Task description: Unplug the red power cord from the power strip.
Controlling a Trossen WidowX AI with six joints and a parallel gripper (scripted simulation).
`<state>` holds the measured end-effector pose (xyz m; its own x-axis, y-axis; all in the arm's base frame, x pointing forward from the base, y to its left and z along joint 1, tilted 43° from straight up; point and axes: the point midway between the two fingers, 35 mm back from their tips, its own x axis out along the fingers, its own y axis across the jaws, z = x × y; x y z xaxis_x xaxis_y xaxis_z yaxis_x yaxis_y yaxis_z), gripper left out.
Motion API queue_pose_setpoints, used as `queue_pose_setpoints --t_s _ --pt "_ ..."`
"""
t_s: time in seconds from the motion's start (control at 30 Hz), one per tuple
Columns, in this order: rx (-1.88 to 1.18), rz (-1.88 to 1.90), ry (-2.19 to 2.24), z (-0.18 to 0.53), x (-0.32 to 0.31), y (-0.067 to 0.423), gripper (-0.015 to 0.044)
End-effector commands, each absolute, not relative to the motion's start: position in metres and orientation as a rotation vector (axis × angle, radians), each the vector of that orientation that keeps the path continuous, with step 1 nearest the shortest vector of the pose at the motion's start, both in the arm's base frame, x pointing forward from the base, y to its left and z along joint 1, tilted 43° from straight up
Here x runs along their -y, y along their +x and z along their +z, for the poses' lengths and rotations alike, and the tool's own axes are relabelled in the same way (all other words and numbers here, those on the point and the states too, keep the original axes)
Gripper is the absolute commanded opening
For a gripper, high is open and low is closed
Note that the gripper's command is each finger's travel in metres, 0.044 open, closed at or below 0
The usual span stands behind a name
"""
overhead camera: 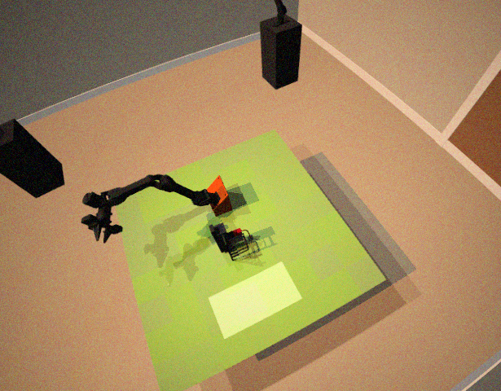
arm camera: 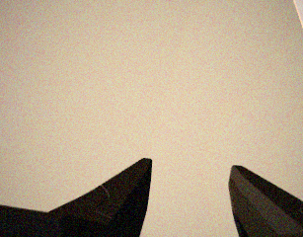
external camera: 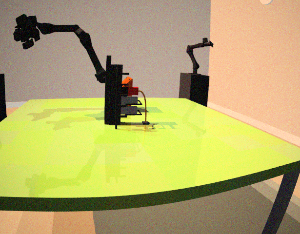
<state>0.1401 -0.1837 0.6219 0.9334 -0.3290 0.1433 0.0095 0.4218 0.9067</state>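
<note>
Gripper (overhead camera: 102, 232) hangs off the table's 9 o'clock edge in the top view, fingers partly parted, nothing between them, tips aimed toward 6 o'clock over the floor. Arm (overhead camera: 157, 186) runs from the orange base (overhead camera: 220, 197) out toward 9 o'clock. Power strip (overhead camera: 223, 239) stands just at 6 o'clock of the base on the green table (overhead camera: 283, 197); the red plug (overhead camera: 238, 230) shows at its top, seated.

Exterior view: gripper (external camera: 26, 35) is high at upper left, well apart from the strip. Strip (external camera: 111, 95) stands upright, long axis vertical. Red plug (external camera: 132, 90) sits in the uppermost socket, long axis horizontal, pointing toward 3 o'clock. Its cord (external camera: 145, 106) arcs over and drops to the table.

Wrist view: two dark fingertips with an open gap, only plain floor behind.
</note>
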Motion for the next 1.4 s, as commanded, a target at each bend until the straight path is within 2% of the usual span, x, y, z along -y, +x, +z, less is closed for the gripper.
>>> queue_pose_setpoints --t_s 0.0,0.17,0.43,0.8,1.07,1.37 --pt "0.309 -0.214 1.166 0.604 0.209 0.154 0.016" --pt "0.28 -0.211 1.17 0.587 0.226 0.175 0.016" --pt "0.165 -0.227 1.154 0.539 0.25 0.238 0.016" --pt "-0.019 -0.252 1.091 0.477 0.246 0.311 0.016" --pt "-0.249 -0.259 0.966 0.407 0.212 0.378 0.016" --pt "-0.545 -0.221 0.725 0.321 0.141 0.434 0.016"
